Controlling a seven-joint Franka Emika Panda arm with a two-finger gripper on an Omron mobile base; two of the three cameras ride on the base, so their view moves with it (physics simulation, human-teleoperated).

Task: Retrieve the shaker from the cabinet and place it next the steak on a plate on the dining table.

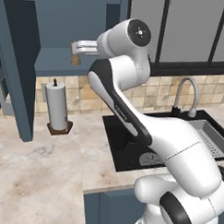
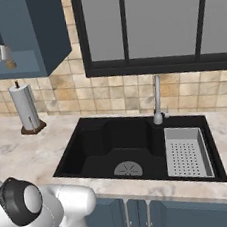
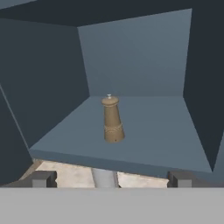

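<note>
Shaker [image 3: 112, 119] stands upright on the cabinet [image 3: 144, 127] shelf, long axis vertical, knob on top, near the middle. Gripper [image 3: 112, 178] spread wide, holding nothing, just outside the shelf's front edge.

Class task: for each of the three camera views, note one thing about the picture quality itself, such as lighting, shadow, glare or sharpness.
Left base view: even, flat light, no glare on the counter; the paper-towel roll casts only a faint shadow. Right base view: the black sink stays dark but readable, without reflections. Hand view: the shaker is fairly sharp against the dim, uniformly blue-grey cabinet, with only soft shading under it.
</note>
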